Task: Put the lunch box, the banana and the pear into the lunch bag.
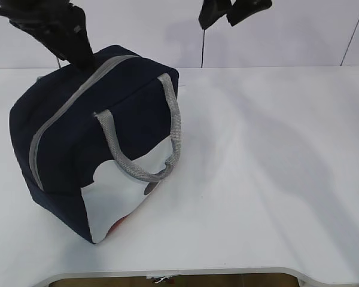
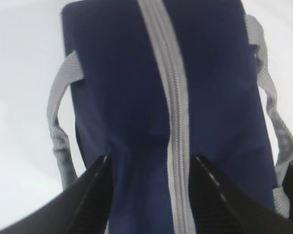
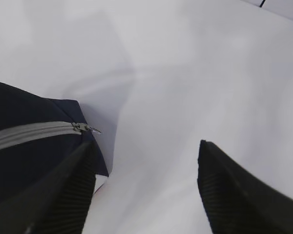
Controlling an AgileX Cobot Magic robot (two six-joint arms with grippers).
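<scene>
**Left gripper at the zipped lunch bag, right gripper raised above the table**

We find the left gripper (image 2: pixel 149 195) at the far end of the lunch bag (image 1: pixel 78 149), its two black, wedge-shaped fingers (image 2: pixel 95 195) spread apart and straddling the grey zipper (image 2: pixel 173 122); the navy cloth puckers slightly beneath them. Whether the tips touch the fabric or stay just clear of it, we cannot tell. The zipper tape runs as a ribbed pale band along the middle of the bag's top, and it appears closed along its whole visible length. In the right wrist view its small metal pull (image 3: pixel 85 128) sits at the corner of the bag.

The bag is boxy and soft-sided, of matte woven navy fabric, with two grey webbing handles (image 1: pixel 167 131) of coarse weave drooping down its sides and a smooth white panel (image 1: pixel 119 197) on the side facing us.

The right gripper (image 1: pixel 233 13) hangs high near the top of the exterior view, well apart from the bag, its ridged black fingers (image 3: pixel 234 195) held wide.

The bag stands on the left part of a plain, smooth white table (image 1: pixel 275 179) with a rounded front edge. Behind it runs a pale wall (image 1: pixel 287 42) divided by thin dark seams.
</scene>
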